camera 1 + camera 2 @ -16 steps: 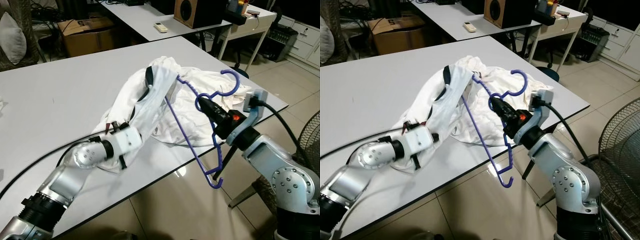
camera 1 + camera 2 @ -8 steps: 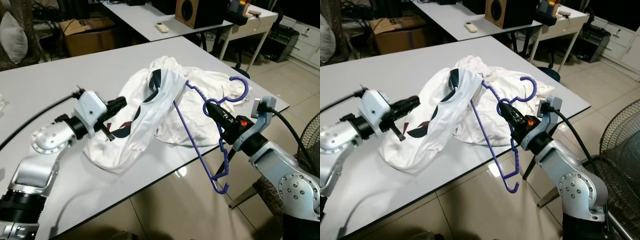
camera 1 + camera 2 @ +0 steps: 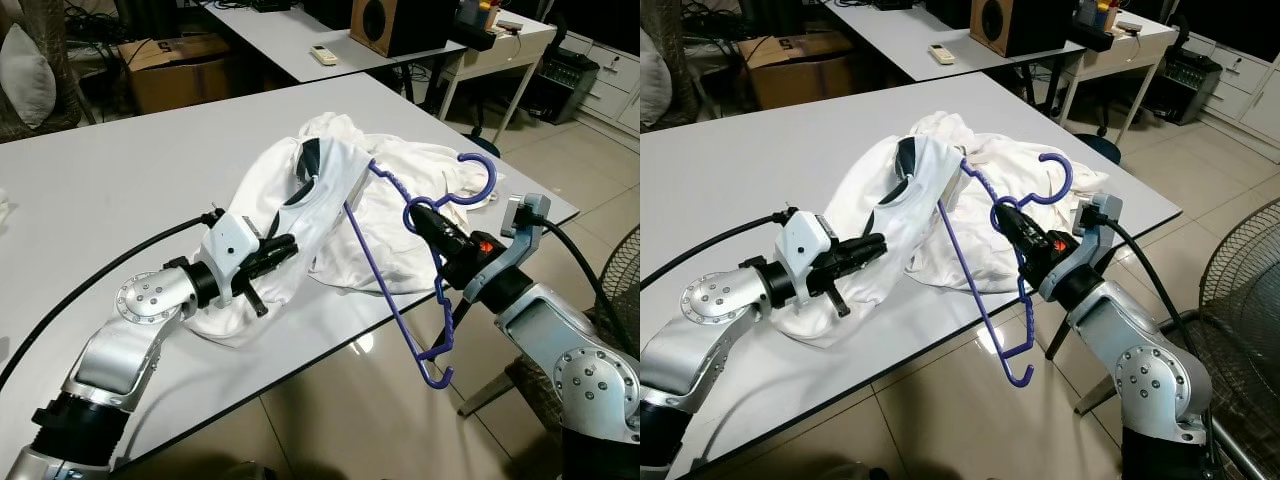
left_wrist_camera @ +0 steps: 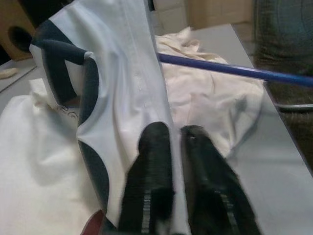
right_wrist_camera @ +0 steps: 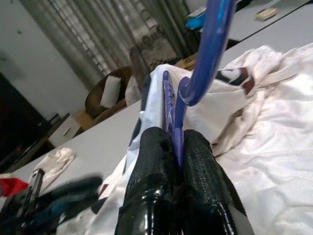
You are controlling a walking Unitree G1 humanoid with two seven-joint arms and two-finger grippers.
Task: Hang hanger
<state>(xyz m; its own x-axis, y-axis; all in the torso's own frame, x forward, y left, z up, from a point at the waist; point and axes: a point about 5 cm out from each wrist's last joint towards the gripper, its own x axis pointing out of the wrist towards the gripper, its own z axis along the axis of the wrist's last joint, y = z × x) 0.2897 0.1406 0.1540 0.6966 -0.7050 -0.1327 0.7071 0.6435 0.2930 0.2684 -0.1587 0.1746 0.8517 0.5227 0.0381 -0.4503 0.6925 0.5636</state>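
Observation:
A purple hanger [image 3: 392, 262] hangs tilted off the table's front right edge. One end is threaded into a white shirt [image 3: 330, 185] with a dark collar that lies heaped on the white table [image 3: 110, 170]. My right gripper [image 3: 413, 211] is shut on the hanger just below its hook [image 3: 478, 170]; in the right wrist view the purple bar [image 5: 208, 54] runs up from between the fingers [image 5: 154, 152]. My left gripper [image 3: 286, 243] lies low over the shirt's near side. In the left wrist view its fingers [image 4: 151, 161] are pinched on a strip of white fabric.
A second table [image 3: 270, 35] behind holds a remote [image 3: 322, 55] and a wooden speaker [image 3: 385, 22]. A cardboard box [image 3: 170, 65] sits on the floor at the back left. A fan's grille [image 3: 622, 275] stands on the tiled floor to the right.
My left gripper has swung from the left back towards the shirt. The right gripper and hanger have hardly moved.

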